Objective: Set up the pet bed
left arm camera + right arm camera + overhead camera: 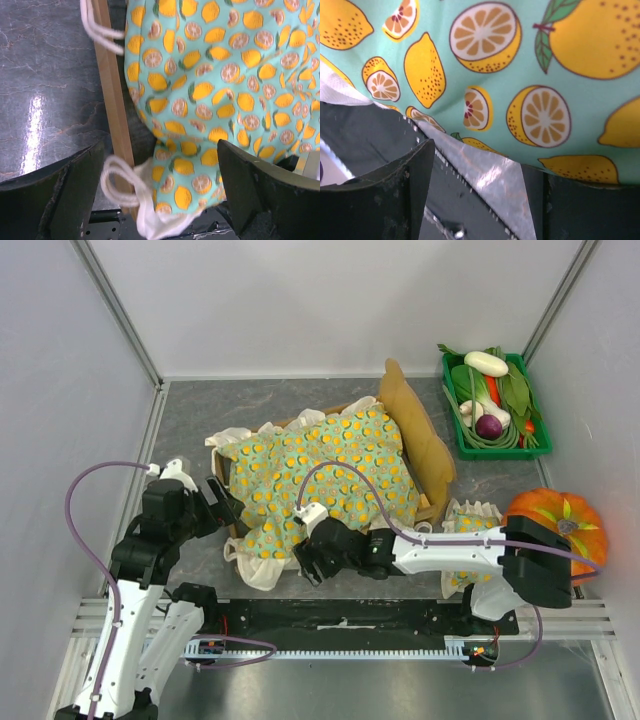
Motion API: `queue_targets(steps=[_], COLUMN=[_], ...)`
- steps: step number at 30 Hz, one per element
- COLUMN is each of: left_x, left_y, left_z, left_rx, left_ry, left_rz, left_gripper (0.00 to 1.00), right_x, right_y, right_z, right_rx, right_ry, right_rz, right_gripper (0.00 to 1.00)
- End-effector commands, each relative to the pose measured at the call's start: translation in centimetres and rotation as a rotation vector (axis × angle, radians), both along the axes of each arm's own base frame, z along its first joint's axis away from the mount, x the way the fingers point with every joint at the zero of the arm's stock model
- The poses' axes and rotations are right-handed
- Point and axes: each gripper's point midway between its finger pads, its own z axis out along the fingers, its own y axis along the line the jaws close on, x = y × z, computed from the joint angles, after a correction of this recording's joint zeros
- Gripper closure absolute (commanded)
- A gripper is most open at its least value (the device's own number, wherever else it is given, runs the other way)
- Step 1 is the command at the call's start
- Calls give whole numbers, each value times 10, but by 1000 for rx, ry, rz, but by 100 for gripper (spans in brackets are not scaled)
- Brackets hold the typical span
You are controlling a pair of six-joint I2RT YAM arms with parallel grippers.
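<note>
left gripper [160, 145] wide over pet bed [114, 100] rail, right gripper [307, 561] parted beside blanket [320, 470] edge

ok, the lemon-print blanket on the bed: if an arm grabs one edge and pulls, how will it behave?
Likely floppy: the blanket lies in soft folds and sags over the pet bed rail, so a pulled edge would probably bunch rather than slide flat. Probably light, being thin cloth. Its white ruffle hangs loose and might snag the frame.
</note>
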Motion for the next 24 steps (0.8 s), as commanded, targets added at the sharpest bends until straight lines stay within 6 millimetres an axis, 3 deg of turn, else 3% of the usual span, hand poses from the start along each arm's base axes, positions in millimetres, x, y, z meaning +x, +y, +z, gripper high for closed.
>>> queue_targets(steps=[1, 2, 3, 7, 11, 13, 17, 20, 21, 23, 24], left_x=[11, 12, 15, 22, 24, 24, 21, 19, 18, 16, 12], left_y=[-1, -2, -1, -2, 5, 12, 22, 29, 31, 39, 41], left_z=[13, 14, 13, 12, 17, 24, 38, 47, 50, 55, 59], left_rx=[-12, -11, -7, 5, 30, 43, 46, 54, 52, 64, 62], left_ry=[-60, -62, -58, -51, -63, -92, -150, -180, -190, -213, -237], left_rz=[7, 4, 7, 1, 32, 69, 125, 166, 183, 224, 233], left_gripper=[0, 0, 0, 0, 0, 0, 1, 0, 1, 0, 0], right_x=[72, 86, 98, 122, 99, 73, 51, 55, 61, 71, 76], right_y=[20, 17, 26, 30, 36, 34, 41, 52, 57, 69, 78], right_z=[20, 19, 23, 32, 64, 88, 141, 154, 142, 149, 137], right_rx=[132, 124, 137, 147, 238, 310, 390, 343, 299, 282, 254], right_ry=[-123, -129, -152, -168, -141, -98, -185, -292, -293, -344, -350], right_rz=[-115, -132, -115, -96, 18, 61, 85, 86, 84, 94, 104], right_gripper=[24, 24, 24, 24, 23, 22, 21, 21, 21, 21, 21])
